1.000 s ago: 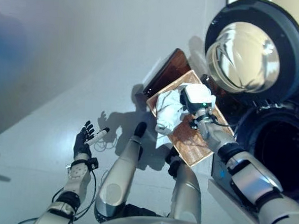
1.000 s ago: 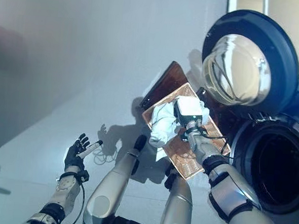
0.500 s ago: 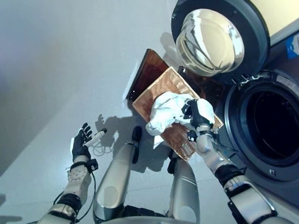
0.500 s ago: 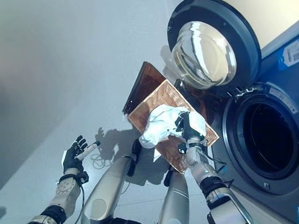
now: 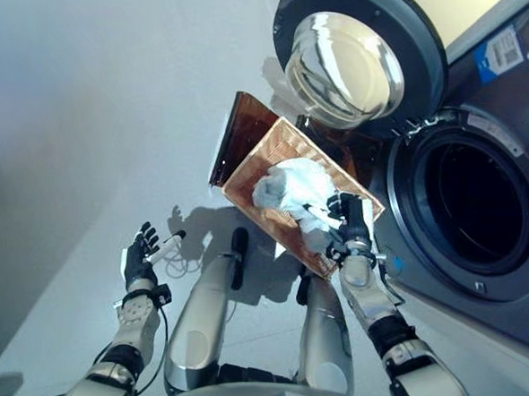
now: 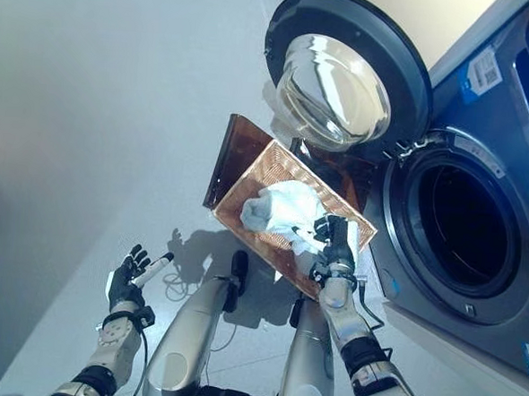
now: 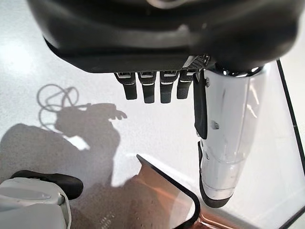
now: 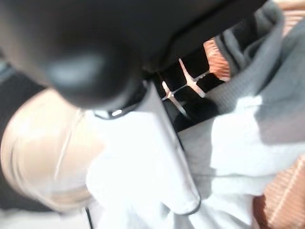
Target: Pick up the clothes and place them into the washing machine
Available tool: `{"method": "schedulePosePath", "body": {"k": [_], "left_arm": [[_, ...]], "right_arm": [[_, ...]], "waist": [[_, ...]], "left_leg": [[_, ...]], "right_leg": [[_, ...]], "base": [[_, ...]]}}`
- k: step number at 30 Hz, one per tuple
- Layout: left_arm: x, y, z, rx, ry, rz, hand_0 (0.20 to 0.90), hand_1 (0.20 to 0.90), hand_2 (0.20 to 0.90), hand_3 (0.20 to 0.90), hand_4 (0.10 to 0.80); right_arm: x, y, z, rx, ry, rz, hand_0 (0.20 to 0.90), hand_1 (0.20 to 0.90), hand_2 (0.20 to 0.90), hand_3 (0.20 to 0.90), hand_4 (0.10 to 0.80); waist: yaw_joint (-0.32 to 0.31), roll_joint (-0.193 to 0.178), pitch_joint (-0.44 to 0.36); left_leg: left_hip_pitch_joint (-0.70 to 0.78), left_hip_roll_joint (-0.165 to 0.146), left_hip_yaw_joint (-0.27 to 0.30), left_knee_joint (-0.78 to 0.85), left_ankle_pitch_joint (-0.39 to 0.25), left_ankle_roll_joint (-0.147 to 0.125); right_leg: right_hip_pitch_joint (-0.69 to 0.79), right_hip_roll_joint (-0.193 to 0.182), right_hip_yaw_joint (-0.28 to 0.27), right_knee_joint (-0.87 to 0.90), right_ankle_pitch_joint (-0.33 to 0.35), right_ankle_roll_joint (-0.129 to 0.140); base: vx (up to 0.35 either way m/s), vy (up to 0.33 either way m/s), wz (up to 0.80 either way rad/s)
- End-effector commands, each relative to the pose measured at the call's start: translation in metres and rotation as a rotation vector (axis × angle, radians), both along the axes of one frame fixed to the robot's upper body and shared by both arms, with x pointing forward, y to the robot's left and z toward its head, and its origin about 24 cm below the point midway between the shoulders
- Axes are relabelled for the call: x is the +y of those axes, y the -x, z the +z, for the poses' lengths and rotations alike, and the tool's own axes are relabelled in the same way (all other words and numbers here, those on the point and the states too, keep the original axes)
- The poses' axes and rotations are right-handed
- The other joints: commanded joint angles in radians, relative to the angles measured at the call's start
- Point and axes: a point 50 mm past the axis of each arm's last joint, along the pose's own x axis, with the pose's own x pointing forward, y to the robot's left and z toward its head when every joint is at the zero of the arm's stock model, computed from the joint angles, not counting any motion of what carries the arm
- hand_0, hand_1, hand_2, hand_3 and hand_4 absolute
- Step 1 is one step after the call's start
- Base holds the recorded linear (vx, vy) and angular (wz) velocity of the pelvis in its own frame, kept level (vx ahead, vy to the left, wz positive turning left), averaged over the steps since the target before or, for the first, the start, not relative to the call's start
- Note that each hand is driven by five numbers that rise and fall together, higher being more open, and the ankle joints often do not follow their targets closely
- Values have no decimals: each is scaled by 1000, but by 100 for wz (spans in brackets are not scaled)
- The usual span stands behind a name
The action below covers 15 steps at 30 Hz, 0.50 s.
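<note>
One bundle of white clothes (image 5: 292,186) gripped over the copper basket (image 5: 248,175).

Compared with half a second ago, the cloth is seen bunched lower, just ahead of the right hand (image 5: 348,223), so the lift is judged barely begun. The right hand's fingers are curled into the near edge of the fabric (its wrist view confirms cloth under them). The washing machine (image 5: 466,206) stands open just beyond. The left hand (image 5: 140,253) is held well apart, fingers relaxed, holding nothing.
</note>
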Motion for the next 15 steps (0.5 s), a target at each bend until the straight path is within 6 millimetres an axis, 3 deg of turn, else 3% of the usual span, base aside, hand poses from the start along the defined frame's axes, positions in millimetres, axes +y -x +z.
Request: {"method": "schedulePosePath", "body": {"k": [1,15], "left_arm": [[8,20,-6,-10,4,57,900,900,900,900,800],[7,34,-23,94,53,72,900,900,900,900,800]], "right_arm": [[-6,-1,44,-292,-170,-4,200,200,200,200,300],[-20,27,13,-300,-652,-184,200,200,200,200,300]], "waist": [[-11,62,-86],[-44,59,-135]], "left_leg": [[-8,-30,-23,-142,109,-73],[37,-24,-6,-149,91,-71]], "right_leg": [[8,32,-36,167,-121,-42],[41,37,-22,169,-135,-44]], "base": [[24,19,-14],[42,4,-6]]}}
